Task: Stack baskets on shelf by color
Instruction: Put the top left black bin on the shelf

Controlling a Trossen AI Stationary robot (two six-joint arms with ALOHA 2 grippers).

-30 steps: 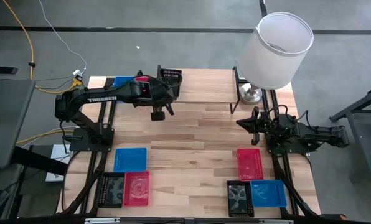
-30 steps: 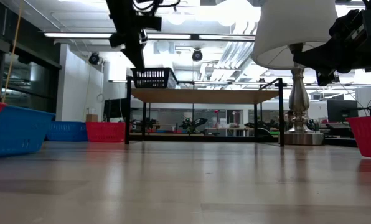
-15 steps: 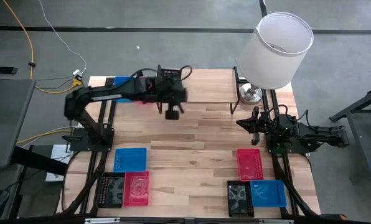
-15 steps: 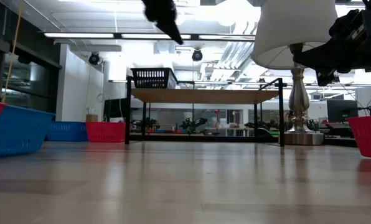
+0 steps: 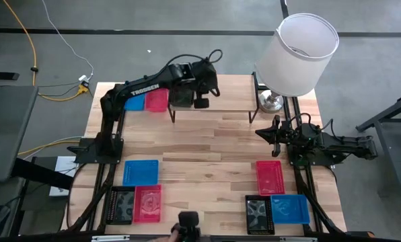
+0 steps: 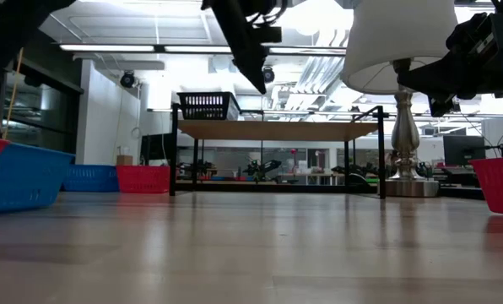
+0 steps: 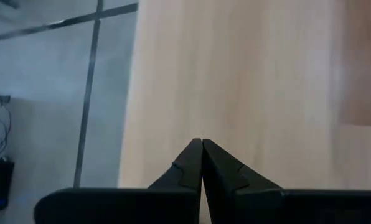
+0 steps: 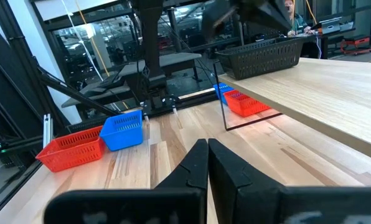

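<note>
One black basket [image 6: 208,105] stands on the left end of the shelf [image 6: 277,129]; in the high view it [image 5: 180,97] is half hidden under my left arm. My left gripper [image 6: 261,84] hangs shut and empty above the shelf [image 5: 227,94], right of that basket, slanting down. Beside the shelf's left end lie a blue basket [image 5: 134,101] and a red one [image 5: 157,99]. My right gripper [image 5: 260,132] waits shut at the table's right side. Blue [image 5: 140,172], black [image 5: 122,205] and red [image 5: 147,203] baskets lie on the table near left; red [image 5: 270,177], black [image 5: 260,214] and blue [image 5: 289,208] near right.
A lamp with a white shade [image 5: 301,50] stands at the shelf's right end, its base [image 5: 270,101] on the table. A person's hand with a dark object [image 5: 186,225] shows at the table's near edge. Bare wood lies between the shelf and the near baskets.
My left gripper has swung toward the table's right and far edge, from in front of the shelf's left end to above the shelf beside the black basket, staying shut and empty. The hand with the dark object has come into view at the near edge.
</note>
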